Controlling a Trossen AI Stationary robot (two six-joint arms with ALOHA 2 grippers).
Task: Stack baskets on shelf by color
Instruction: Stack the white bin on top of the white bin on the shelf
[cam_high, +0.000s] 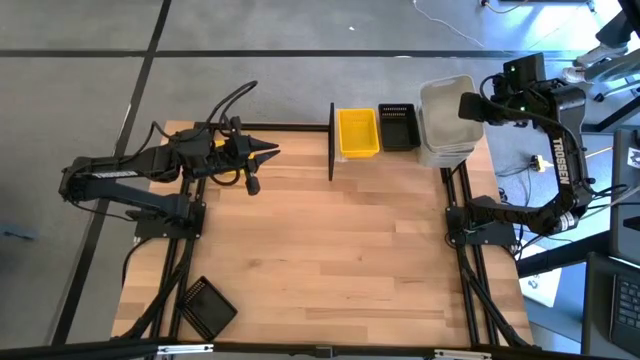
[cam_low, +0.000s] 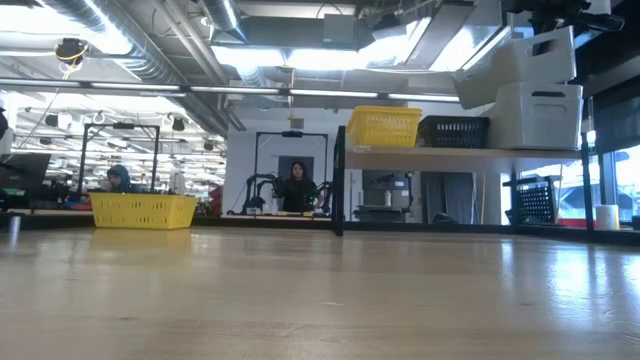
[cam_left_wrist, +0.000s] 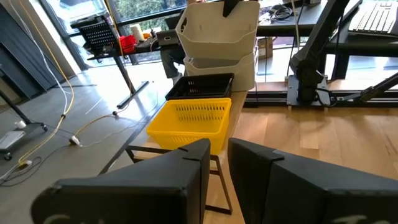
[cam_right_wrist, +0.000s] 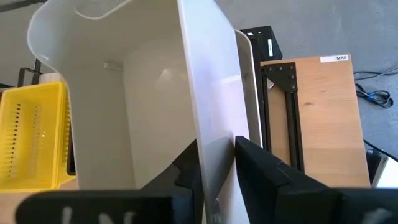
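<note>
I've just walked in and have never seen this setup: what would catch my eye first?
The right pincer, shut on the wall of a translucent whitish plastic basket, holds it tilted above a whitish stack at the light wood shelf's right end. Beside it sit a black slatted basket and a yellow plastic basket. The left pincer waits over the table's left.
</note>
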